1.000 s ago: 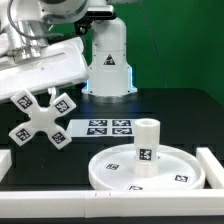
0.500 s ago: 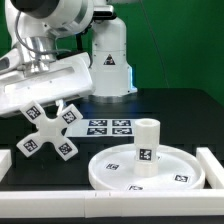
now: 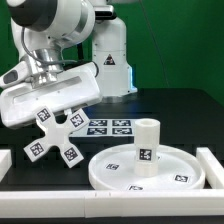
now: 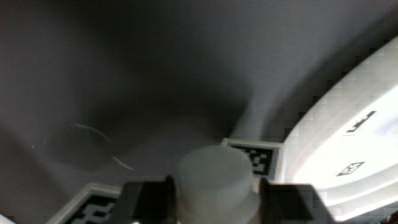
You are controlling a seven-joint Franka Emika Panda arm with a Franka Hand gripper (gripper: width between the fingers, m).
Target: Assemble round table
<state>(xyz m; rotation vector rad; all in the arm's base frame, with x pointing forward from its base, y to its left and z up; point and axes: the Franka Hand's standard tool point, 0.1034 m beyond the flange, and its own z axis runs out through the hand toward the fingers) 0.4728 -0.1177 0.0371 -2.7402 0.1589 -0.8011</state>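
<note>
The large white rimmed disc (image 3: 150, 172) lies flat on the black table at the exterior view's lower right. The short thick white cylinder leg (image 3: 147, 143) stands upright on it. My gripper (image 3: 53, 118) is shut on a white cross-shaped part (image 3: 56, 140) with square tags and holds it in the air to the left of the disc. In the wrist view my gripper (image 4: 222, 195) has the rounded white middle stub of the cross part (image 4: 221, 178) between its dark fingers. The disc's rim (image 4: 365, 115) shows beside it.
The marker board (image 3: 106, 128) lies on the table behind the disc. White border rails run along the front (image 3: 45, 205), the exterior view's right (image 3: 213, 165) and its left (image 3: 5, 160). The arm's white base (image 3: 110, 60) stands at the back.
My gripper has moved toward the exterior view's right and a little lower with the cross-shaped part in it, closer to the disc. Disc and leg have not moved.
</note>
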